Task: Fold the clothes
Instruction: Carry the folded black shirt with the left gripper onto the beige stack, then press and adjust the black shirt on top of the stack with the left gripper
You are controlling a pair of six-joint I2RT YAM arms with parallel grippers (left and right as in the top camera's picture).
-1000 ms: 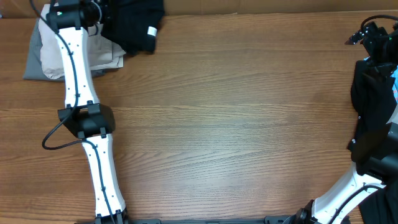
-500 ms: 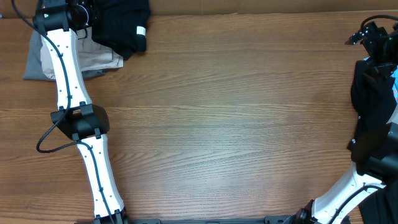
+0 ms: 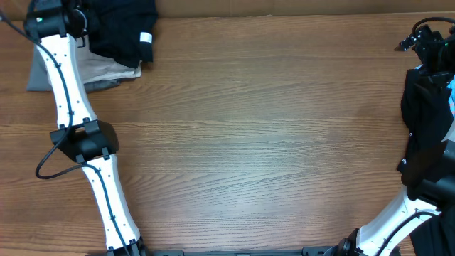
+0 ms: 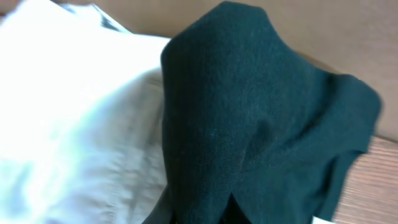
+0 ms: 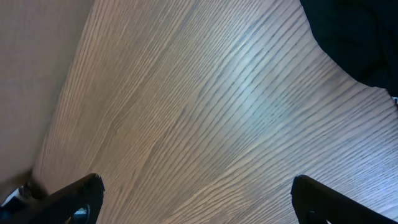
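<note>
— What does the left gripper (image 3: 79, 18) hold?
— Its jaws are pinched on a fold of the plain black short-sleeved T-shirt (image 3: 117, 28). The shirt hangs from it over the far left corner of the brown wooden table (image 3: 249, 142), partly over the folded beige and grey garments (image 3: 106, 67).
— And the right gripper (image 5: 196, 202)?
— Its jaws are spread wide above bare wood, holding nothing.
— Can the shirt's small white label (image 3: 146, 38) be read?
— No, it is too small to read.
</note>
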